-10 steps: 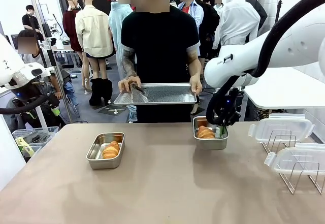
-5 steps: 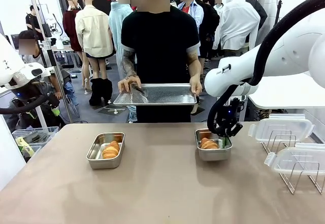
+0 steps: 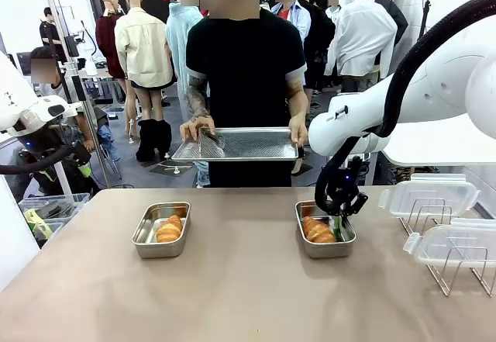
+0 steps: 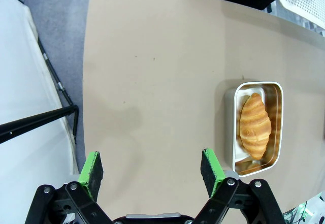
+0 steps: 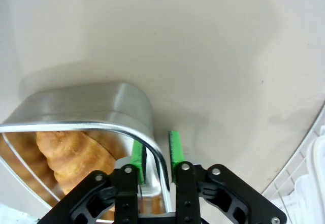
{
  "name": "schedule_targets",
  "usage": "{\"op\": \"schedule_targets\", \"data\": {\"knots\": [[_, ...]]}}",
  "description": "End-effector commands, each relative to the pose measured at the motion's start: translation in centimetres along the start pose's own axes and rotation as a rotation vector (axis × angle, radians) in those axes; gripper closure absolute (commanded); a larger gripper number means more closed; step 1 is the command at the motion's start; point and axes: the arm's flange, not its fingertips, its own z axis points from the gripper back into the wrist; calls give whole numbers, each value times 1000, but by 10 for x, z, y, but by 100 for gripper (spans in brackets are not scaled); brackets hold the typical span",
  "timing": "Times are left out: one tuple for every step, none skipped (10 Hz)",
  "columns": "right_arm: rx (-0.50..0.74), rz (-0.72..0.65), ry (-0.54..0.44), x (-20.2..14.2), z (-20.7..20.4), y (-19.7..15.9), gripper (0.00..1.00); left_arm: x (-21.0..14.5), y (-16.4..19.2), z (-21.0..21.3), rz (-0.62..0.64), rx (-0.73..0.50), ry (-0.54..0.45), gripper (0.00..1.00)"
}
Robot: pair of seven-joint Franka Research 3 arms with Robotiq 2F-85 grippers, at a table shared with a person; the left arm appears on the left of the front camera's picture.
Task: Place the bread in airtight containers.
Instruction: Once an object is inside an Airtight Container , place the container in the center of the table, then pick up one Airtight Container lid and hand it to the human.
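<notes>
Two steel airtight containers sit on the tan table, one croissant in each. The left container [image 3: 161,230] holds bread [image 3: 169,228]. The right container [image 3: 325,233] holds the other piece of bread [image 3: 317,229]. My right gripper [image 3: 339,219] reaches down at that pan's right wall. In the right wrist view its green fingers [image 5: 137,154] straddle the rim [image 5: 155,153] with a small gap on each side, next to the croissant [image 5: 71,158]. My left gripper [image 4: 151,158] hangs open above bare table, with the left container [image 4: 231,127] and its croissant [image 4: 255,125] off to one side.
A person at the far side holds a large flat metal tray [image 3: 236,144] with both hands. Two clear lids [image 3: 430,195] [image 3: 457,245] rest on wire racks at the table's right end. Bare table lies between the pans and along the front.
The right gripper has brought the right container and its croissant nearer the robot's side and set it on the table. Its jaws have eased apart. The left arm has not moved.
</notes>
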Motion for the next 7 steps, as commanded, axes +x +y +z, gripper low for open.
{"op": "schedule_targets", "data": {"knots": [[-10,-20,-40,-11,4,1,23,-1,1,3,-6,10,2,0],[-14,-22,-59,-16,7,2,3,-1,1,3,-6,10,2,0],[-13,-38,-82,-22,13,1,0,-1,1,3,-6,10,2,0],[-13,-5,-97,-29,24,1,0,-1,1,3,-6,10,2,0],[-18,29,-108,-34,39,-1,0,-1,1,3,-6,10,2,0],[-10,72,-122,-43,56,-2,0,-1,1,3,-6,10,2,0],[-12,98,-149,-55,77,-1,0,-1,1,3,-6,10,2,0]]}}
